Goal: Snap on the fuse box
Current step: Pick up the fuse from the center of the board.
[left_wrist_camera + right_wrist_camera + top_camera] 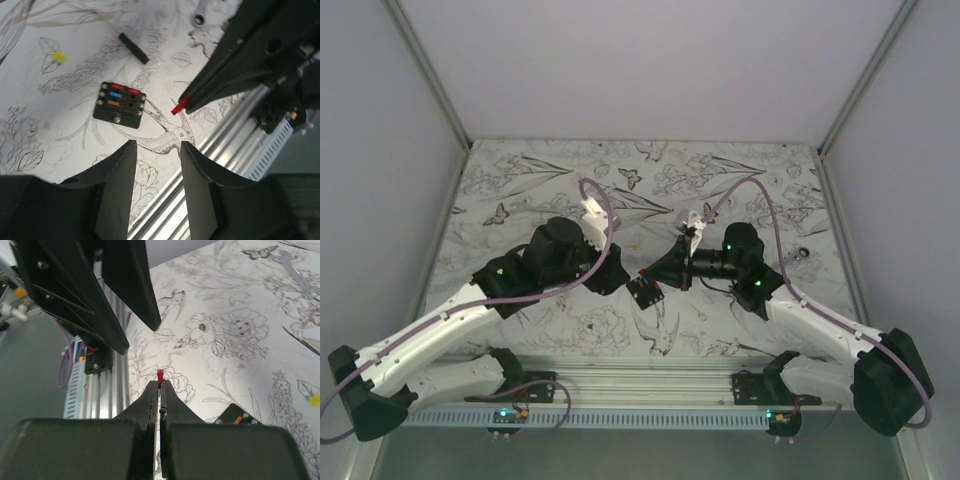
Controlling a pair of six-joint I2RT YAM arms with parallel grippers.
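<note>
Surrounding the fuse box [120, 105]: floral-print table [520, 190], pale walls [640, 60].

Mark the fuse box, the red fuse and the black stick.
fuse box [120, 105], left wrist view, top face centre.
red fuse [160, 376], right wrist view, exposed tip.
black stick [133, 48], left wrist view, mid-length.

Soft, even, slightly lilac light fills the top view. The table [540, 180] is bright, with only faint shadows under the arms [440, 325]. In the wrist views the near black left fingers [117, 170] and right fingers [142, 405] are dark and softly blurred; the red fuse [160, 375] at the right tips is sharper. The metal rail [220, 145] glints, and the far table looks washed out.
</note>
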